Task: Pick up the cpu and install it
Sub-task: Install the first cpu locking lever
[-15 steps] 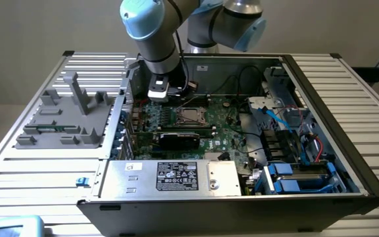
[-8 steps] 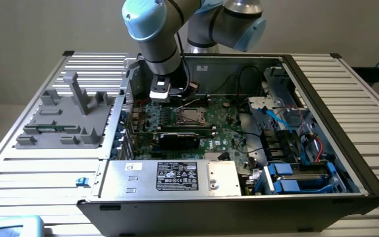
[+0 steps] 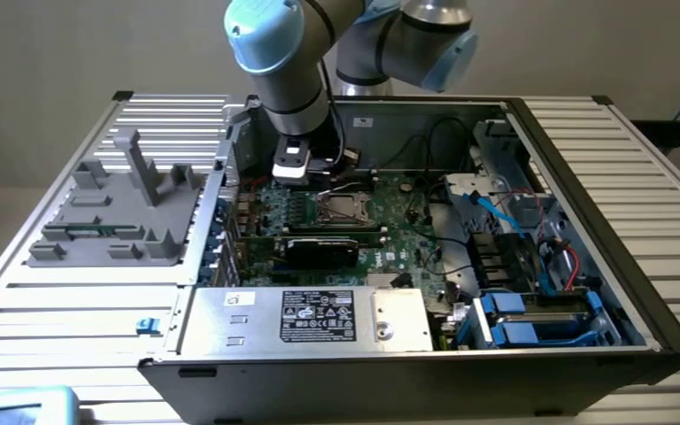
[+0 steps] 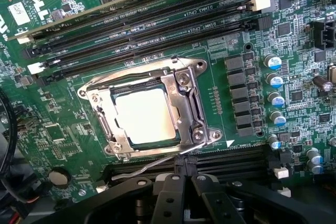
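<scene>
Most of the task looks done to me: the cpu [image 4: 144,116] lies flat inside its socket [image 4: 184,100] on the motherboard [image 4: 52,140]. My gripper [image 4: 184,179] hangs just beside the socket, on its far side, fingers pressed together and holding nothing. Whether the thin lever [image 4: 152,162] is latched, I cannot tell.

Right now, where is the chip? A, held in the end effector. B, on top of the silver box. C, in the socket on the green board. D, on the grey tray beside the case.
C: the chip lies flat within the metal socket frame on the green board, and the end effector is shut and empty.
</scene>
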